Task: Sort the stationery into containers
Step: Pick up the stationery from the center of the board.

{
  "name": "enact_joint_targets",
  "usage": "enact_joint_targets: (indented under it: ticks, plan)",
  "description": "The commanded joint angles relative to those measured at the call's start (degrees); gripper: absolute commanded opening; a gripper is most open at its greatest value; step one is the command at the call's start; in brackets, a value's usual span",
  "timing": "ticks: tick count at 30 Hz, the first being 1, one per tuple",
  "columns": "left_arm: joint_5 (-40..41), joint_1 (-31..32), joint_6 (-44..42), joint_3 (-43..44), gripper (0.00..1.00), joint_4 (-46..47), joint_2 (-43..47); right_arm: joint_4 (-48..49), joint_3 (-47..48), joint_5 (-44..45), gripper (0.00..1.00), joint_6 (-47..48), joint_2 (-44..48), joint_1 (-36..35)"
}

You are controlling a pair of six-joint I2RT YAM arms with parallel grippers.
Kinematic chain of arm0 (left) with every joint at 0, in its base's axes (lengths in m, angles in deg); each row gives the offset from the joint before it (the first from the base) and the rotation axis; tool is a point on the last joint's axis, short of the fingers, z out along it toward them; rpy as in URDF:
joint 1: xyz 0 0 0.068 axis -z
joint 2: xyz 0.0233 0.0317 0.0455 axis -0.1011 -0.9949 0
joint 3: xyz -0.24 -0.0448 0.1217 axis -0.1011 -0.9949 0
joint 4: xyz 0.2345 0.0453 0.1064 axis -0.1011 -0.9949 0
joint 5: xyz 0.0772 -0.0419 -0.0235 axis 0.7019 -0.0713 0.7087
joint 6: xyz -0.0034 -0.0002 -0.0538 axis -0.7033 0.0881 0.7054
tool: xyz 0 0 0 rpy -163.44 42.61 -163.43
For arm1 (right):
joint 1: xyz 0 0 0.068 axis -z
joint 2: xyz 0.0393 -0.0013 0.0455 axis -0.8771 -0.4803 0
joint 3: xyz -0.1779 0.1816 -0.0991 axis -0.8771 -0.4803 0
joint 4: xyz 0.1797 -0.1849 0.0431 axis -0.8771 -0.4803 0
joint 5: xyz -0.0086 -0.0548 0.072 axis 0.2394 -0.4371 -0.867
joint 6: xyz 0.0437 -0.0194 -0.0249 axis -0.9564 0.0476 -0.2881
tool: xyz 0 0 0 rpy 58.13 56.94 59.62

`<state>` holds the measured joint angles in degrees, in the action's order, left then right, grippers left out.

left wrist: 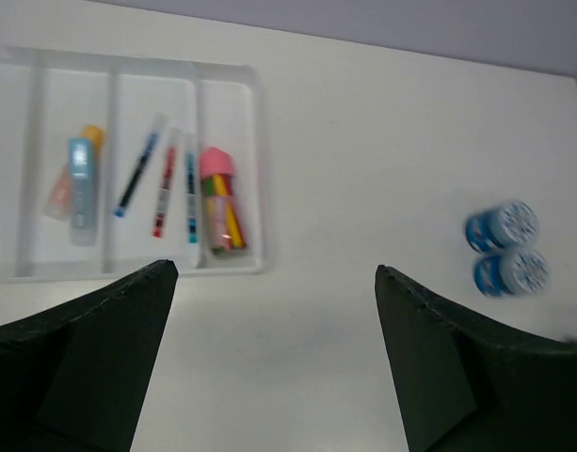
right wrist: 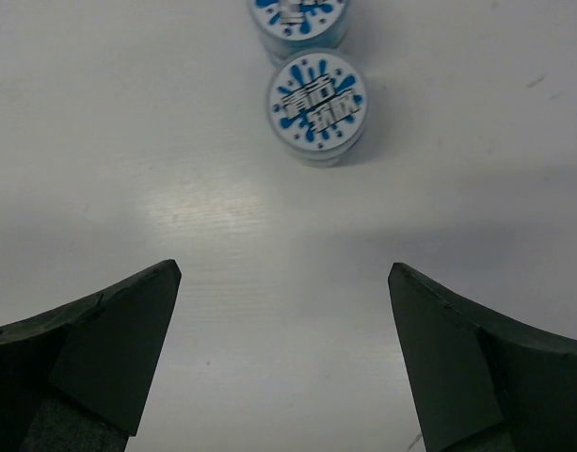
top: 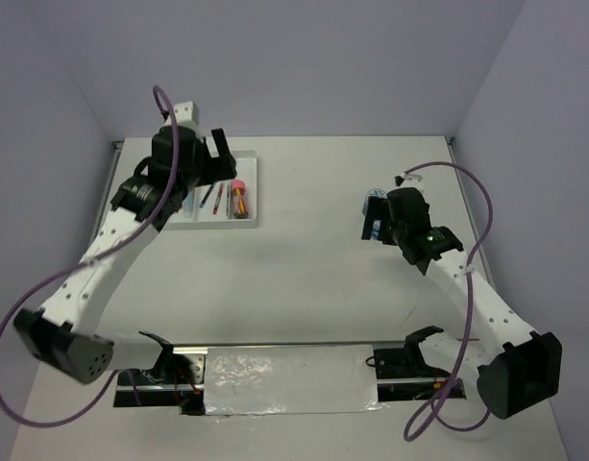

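Close to me, along the near edge of the white table (top: 304,279), a crinkled silver sheet (top: 289,381) lies between the two arm bases. Further in on the right, the right gripper (right wrist: 283,273) hangs low over the tabletop with its dark fingers (right wrist: 109,330) spread wide. It grips nothing and touches nothing. Just beyond its tips stand two round blue-lidded tubs (right wrist: 317,105), upright and pressed against each other, one behind the other, with their splash-patterned lids facing up. From above, much of the far tub's lid shows past the far side of the gripper, and more blue shows between its fingers. Over at the far left the left gripper (left wrist: 274,273) hovers above the near edge of the white tray (left wrist: 260,169), likewise wide open and empty-handed. The tray's four long compartments run near to far, and everything in it lies lengthwise along them. In the rightmost slot the pink-capped orange piece (left wrist: 219,202) points its cap towards the far wall. The next slot to the left holds three thin pens side by side. The blue pen (left wrist: 137,168) is tilted a little, while the red pen (left wrist: 165,184) and a teal one (left wrist: 190,188) lie straighter. One slot further left the pale blue tube (left wrist: 80,188) lies against an orange-capped tube with a clear pinkish body; they look to be touching, though the view is soft there. Plain pale lilac walls (top: 304,58) close in the table at the back and on both sides.
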<state>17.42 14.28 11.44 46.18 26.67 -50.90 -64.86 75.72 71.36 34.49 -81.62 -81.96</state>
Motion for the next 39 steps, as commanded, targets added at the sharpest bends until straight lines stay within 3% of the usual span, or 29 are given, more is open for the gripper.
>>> enact_joint_targets:
  ticks: [1, 4, 9, 20, 26, 30, 31, 33, 39]
  plan:
    - [-1.0, 8.9, 5.4, -5.9, 0.99, -1.6, 2.1, 2.6, 1.1, -4.3, 1.00, 2.6, -4.0, 6.8]
    - [0.2, 15.8, 7.2, -9.2, 0.99, -2.7, 3.9, 6.3, 3.2, -6.6, 1.00, 4.2, -9.1, 8.6]
    - [0.6, 21.5, 7.7, -16.4, 0.99, -3.0, 6.9, 7.3, 7.5, -5.1, 1.00, 5.9, -17.6, 8.9]
    - [-0.8, 23.2, 7.7, -22.8, 0.99, -2.0, 11.3, 7.9, 14.0, -7.7, 0.97, 6.7, -31.7, 12.2]
    - [-1.0, 23.3, 7.5, -24.5, 0.99, -1.3, 12.4, 11.1, 12.5, -7.4, 0.93, 7.3, -34.4, 12.2]
    - [-1.3, 23.4, 7.5, -25.1, 0.99, -1.2, 12.3, 11.7, 13.4, -10.1, 0.73, 7.6, -37.1, 12.1]
    - [-0.8, 23.4, 7.6, -25.2, 0.99, -1.4, 12.3, 11.5, 13.4, -10.2, 0.56, 7.5, -37.2, 12.1]
    - [0.1, 23.4, 7.6, -25.4, 0.99, -2.1, 12.7, 11.7, 12.0, -10.1, 0.39, 7.4, -35.6, 11.4]
    - [6.9, 23.4, 10.9, -25.8, 0.99, -4.5, 15.5, 10.2, 7.0, -9.9, 0.23, 5.3, -25.1, 5.2]
